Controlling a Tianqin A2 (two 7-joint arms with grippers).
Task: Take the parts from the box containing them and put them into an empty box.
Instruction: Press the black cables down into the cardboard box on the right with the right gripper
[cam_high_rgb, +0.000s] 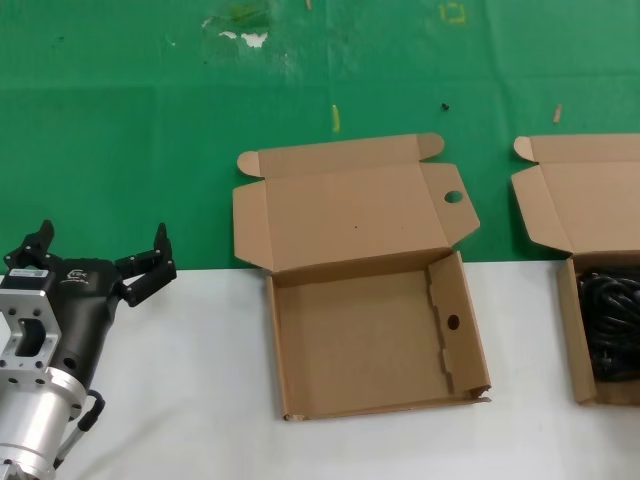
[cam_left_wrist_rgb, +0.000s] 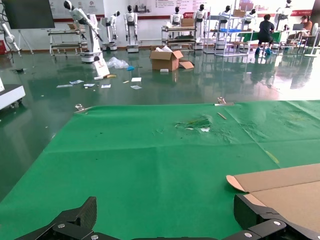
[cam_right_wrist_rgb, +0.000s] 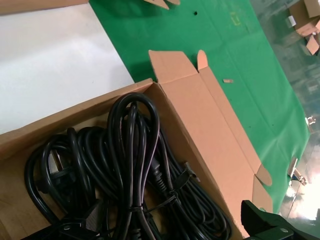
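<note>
Left tool (cam_high_rgb: 100, 256) idle and spread open, empty, at surface's left edge; right tool's (cam_right_wrist_rgb: 165, 231) spread can't be told, poised over the cords (cam_right_wrist_rgb: 135, 185) in the source box (cam_right_wrist_rgb: 210, 115) at right edge: risk—interlaced loops snag, dragging several toward the empty box (cam_high_rgb: 370, 330).

An open brown cardboard mailer, the empty box (cam_high_rgb: 365, 340), lies flat at the middle of the white worktop's far edge, its hinged lid folded back over the green mat, a round hole in the lid flap and another in its right wall. At the worktop's right edge sits the box containing the parts (cam_right_wrist_rgb: 210, 120), only partly seen, lid open. Inside it lie the parts (cam_right_wrist_rgb: 130, 185): thin black power cords bundled in long, tied loops.
</note>
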